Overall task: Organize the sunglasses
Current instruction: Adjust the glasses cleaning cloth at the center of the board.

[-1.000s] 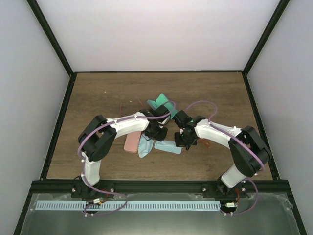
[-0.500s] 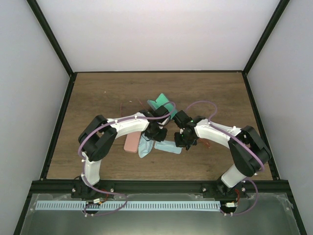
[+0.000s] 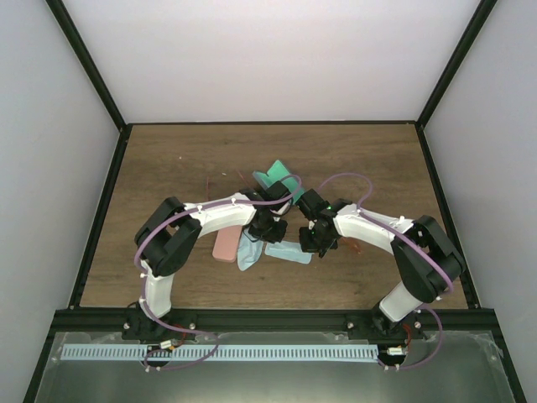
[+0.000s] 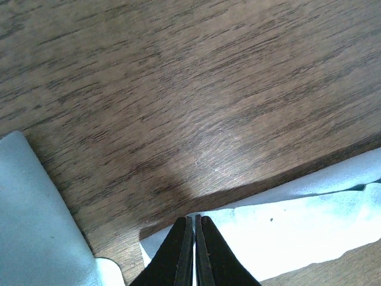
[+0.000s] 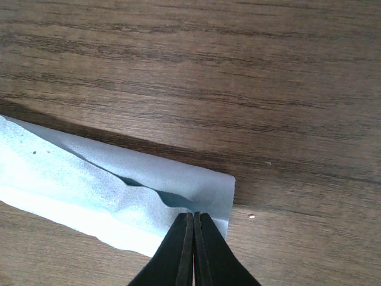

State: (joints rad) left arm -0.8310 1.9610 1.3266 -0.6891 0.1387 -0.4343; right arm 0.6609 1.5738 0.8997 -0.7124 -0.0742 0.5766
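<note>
1. My left fingers are pressed shut. Their tips sit on the edge of a light blue cloth, and I think they pinch it.
2. My right fingers are shut too, on the corner of a folded blue cloth. I cannot tell if it is the same cloth.
3. So neither arm holds any sunglasses. The 2 pairs lie on the brown surface.
4. The reddish-pink pair lies behind the pink case, a little to its left, toward the back wall. That is back and left of my left fingers, so my left arm is nearer.
5. The orange-red pair lies far to the right of the pink case, past both sets of fingers. It peeks out beside my right forearm. My right arm is nearer, but I think it must pull back to reach.
6. Both pairs look too thin for me to tell which way their long sides point.
7. Things in the way: I must let go of the cloth. A teal thing sits behind and right of the pink case. A bunched blue cloth touches the case's right side.
</note>
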